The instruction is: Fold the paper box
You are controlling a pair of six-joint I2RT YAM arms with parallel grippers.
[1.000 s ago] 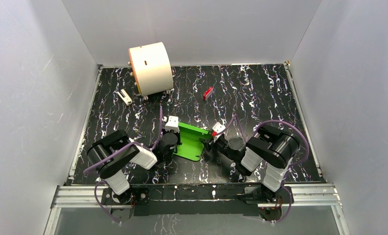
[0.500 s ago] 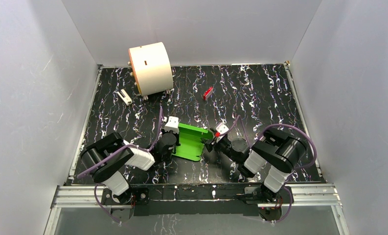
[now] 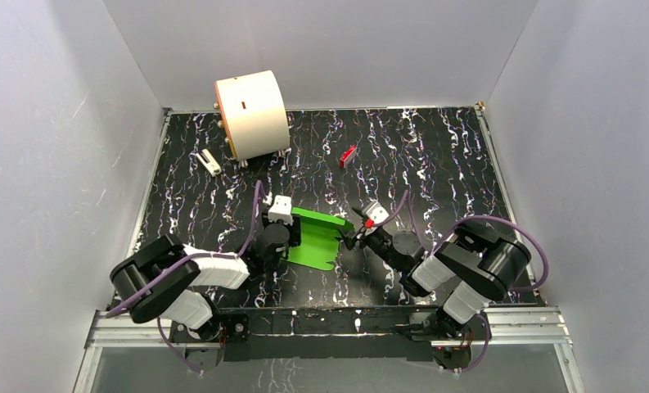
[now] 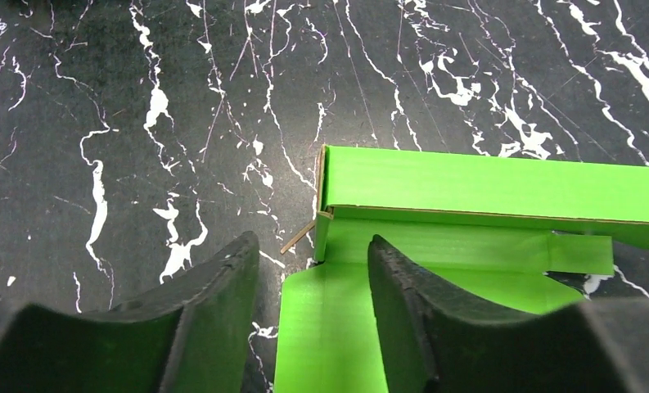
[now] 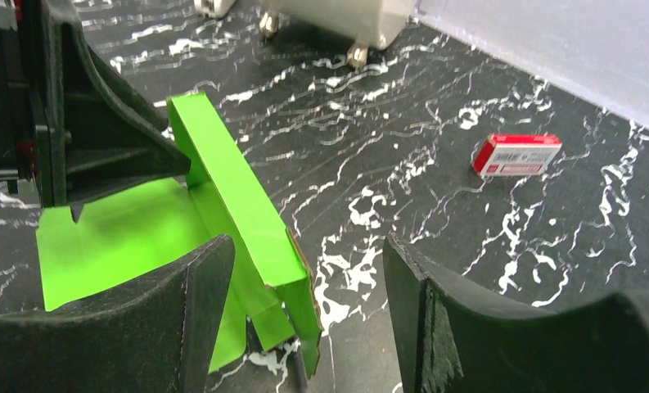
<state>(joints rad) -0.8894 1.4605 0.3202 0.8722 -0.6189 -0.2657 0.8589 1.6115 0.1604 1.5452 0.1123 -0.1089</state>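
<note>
Paper box (image 3: 314,237) flanked: left gripper (image 3: 290,239) at its left edge, right gripper (image 3: 350,237) at its right, both spread. Behind box, wide table (image 3: 435,164) room; red block (image 3: 348,155) well behind. Cylinder (image 3: 252,115) and small white piece (image 3: 209,162) far behind-left. Side walls (image 3: 59,164) well apart from box.

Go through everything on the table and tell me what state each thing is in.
paper box: partly folded, one long wall raised, base lying flat.
left gripper: jaws open, astride one corner of the box.
right gripper: jaws open, either side of the raised wall's other end.
red block: lying flat, untouched.
cream cylinder: standing at the back, untouched.
</note>
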